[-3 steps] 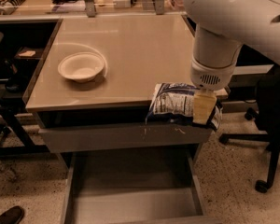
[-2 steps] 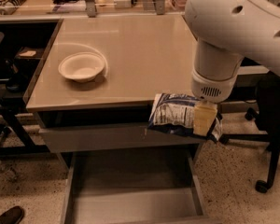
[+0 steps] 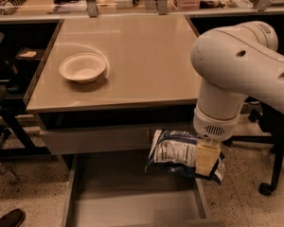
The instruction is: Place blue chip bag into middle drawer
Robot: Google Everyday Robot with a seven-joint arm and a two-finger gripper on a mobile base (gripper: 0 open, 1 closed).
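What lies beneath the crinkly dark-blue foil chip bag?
The flat floor of the open grey metal middle drawer. The gripper holds the bag above it; the floor patch behind the bag is hidden.

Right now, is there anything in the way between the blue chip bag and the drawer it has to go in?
Nothing visible. The gripper grips the blue chip bag in the air over the right side of the open middle drawer, with only open space below it.

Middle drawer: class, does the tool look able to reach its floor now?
Probably yes: the tool, gripping the blue chip bag, hangs over the right side of the open middle drawer; nothing shows between them.
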